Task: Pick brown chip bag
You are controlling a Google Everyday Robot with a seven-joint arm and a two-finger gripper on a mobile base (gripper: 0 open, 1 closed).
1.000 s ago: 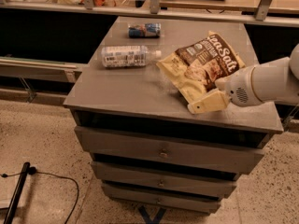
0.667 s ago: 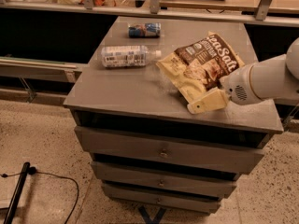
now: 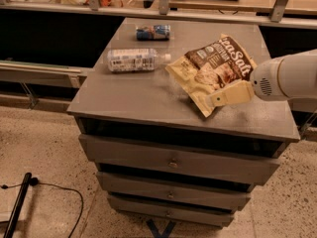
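Far left, a black pole [image 3: 19, 202] lies on the speckled floor. The rest is on top of the grey drawer cabinet [image 3: 129, 100]. On the left part of the top is a clear plastic bottle [image 3: 136, 60] on its side, cap pointing right. Behind it, nr the back edge, is a small blue can [image 3: 153, 32], also on its side, apart from the bottle. Right of ctr, the brown chip bag [image 3: 210, 68] lies flat on the top, "Sea Salt" lettering up, pale yellow end toward the front. My gripper [image 3: 223, 98] sits low at the bag's front-right edge, overlapping it, w/ my white arm [image 3: 287, 76] behind it on the right. Can't tell if the claw is spread or pinching.
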